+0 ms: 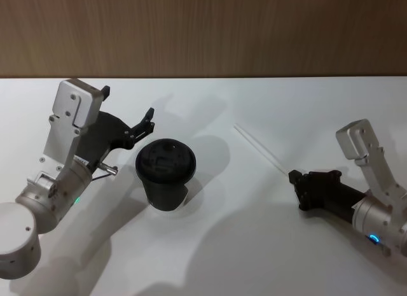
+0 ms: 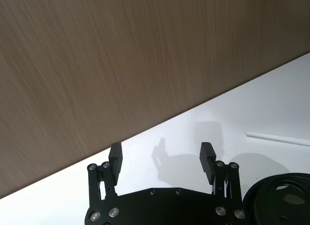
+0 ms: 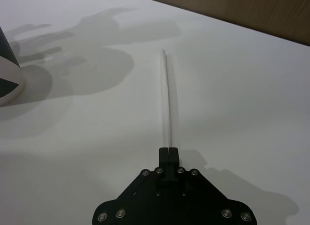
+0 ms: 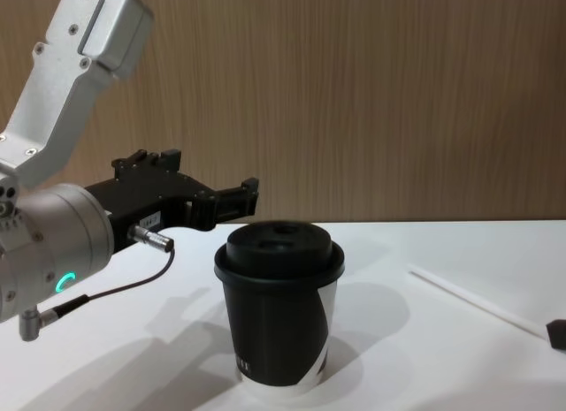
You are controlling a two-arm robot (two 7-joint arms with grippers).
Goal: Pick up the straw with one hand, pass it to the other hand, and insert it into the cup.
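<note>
Right wrist view showed my all-black right hand (image 3: pixel 168 151) pinched on the thin white plastic straw's (image 3: pixel 167 99) end, wanting a slow level lift toward my open left hand (image 1: pixel 128 102).

Tabletop (image 1: pixel 305 98): white, smooth, shadowed in patches. On it, item one: cup (image 1: pixel 166 175), black paper with a white curved patch low on its side and a black domed lid, standing upright left of centre. Item two: straw (image 1: pixel 259 148), thin, white-translucent, lying diagonally right of the cup, well apart.
</note>
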